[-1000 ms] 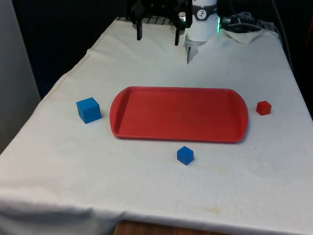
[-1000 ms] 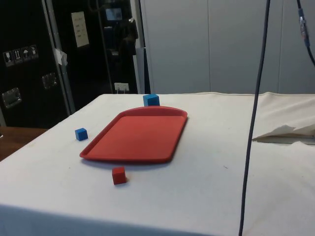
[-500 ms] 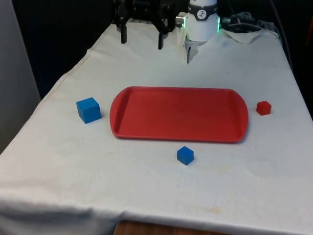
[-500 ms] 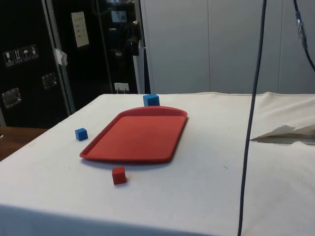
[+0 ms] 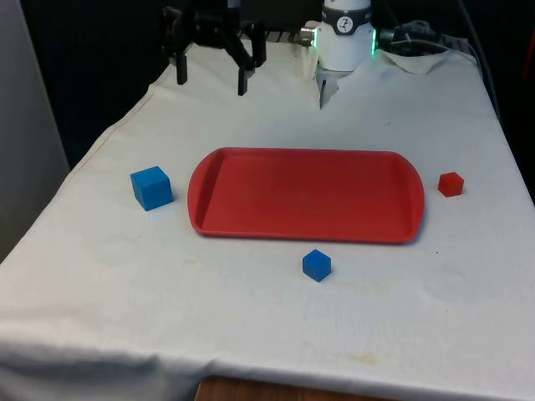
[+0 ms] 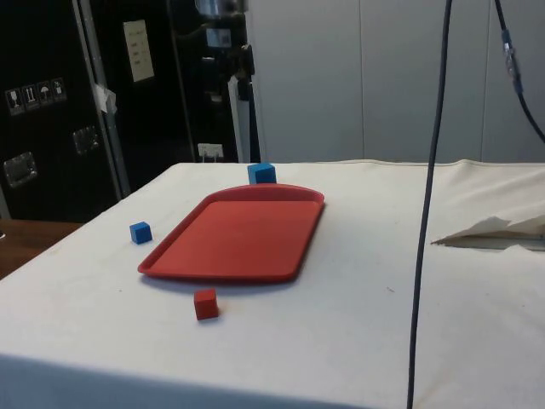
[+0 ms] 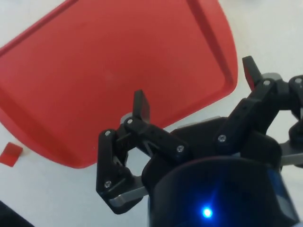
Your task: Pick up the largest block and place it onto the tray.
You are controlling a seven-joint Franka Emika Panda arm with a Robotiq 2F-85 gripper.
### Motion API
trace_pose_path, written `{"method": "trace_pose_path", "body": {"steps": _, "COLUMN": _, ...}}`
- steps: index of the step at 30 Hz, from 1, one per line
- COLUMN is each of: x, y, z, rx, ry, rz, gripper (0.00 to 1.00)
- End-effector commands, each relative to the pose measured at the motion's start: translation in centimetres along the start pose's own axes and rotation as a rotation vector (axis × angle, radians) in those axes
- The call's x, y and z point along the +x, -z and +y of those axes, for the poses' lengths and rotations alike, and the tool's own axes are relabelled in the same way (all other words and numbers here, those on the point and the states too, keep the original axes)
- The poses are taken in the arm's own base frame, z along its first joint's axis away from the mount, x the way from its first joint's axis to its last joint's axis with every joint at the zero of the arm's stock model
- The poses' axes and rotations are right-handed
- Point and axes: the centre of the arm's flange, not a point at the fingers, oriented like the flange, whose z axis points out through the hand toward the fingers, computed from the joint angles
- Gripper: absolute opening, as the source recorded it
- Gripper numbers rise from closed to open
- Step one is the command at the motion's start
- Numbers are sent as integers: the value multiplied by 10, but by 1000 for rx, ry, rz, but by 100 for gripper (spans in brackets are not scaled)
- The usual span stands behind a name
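Nearest the table's (image 5: 251,334) front edge you have the small blue block (image 5: 317,265), sitting on the cloth just clear of the tray's (image 5: 305,205) near rim.

Next, mid-table: the tray, red, flat, nothing on it. Its long sides run parallel to the front edge.

Beside the tray's short end toward the front view's right: the red block (image 5: 450,184), small, apart from the rim.

Beside the tray's other short end, toward the left edge of the table: the large blue block (image 5: 151,187), the biggest of the three and so, by my reading, the task's thing. It rests on the cloth, close to the tray but not touching, untouched. The side view places it just beyond the tray's far end (image 6: 262,173).

Farthest, above the table's far left corner: the gripper (image 5: 211,77), fingers spread wide, holding nothing, hanging well above the cloth.

Change to note: over the last second the gripper has travelled from near the middle of the far edge toward the left edge, and come a little lower. None of the blocks or the tray has shifted.

Meaning for you: this looks like the approach leg toward the large blue block. The gripper is now roughly in line with it but well behind and above; forward travel and descent remain before any grasp.
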Motion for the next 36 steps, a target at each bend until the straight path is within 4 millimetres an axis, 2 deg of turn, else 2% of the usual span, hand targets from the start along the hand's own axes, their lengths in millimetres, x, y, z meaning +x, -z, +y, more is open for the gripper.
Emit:
{"method": "trace_pose_path", "body": {"steps": 1, "x": 0, "y": -1, "z": 3, "rx": -2, "ry": -2, "rz": 1, "gripper": 100}}
{"method": "trace_pose_path", "body": {"steps": 3, "x": 0, "y": -6, "z": 12, "rx": 0, "ry": -11, "rz": 6, "gripper": 100}}
{"method": "trace_pose_path", "body": {"steps": 9, "x": -1, "y": -12, "z": 19, "rx": -14, "ry": -29, "rz": 0, "gripper": 100}}
{"method": "trace_pose_path", "body": {"steps": 22, "x": 2, "y": -49, "z": 40, "rx": -11, "ry": -88, "rz": 49, "gripper": 100}}
{"method": "trace_pose_path", "body": {"steps": 36, "x": -1, "y": -79, "z": 64, "rx": -31, "ry": -146, "rz": 65, "gripper": 100}}
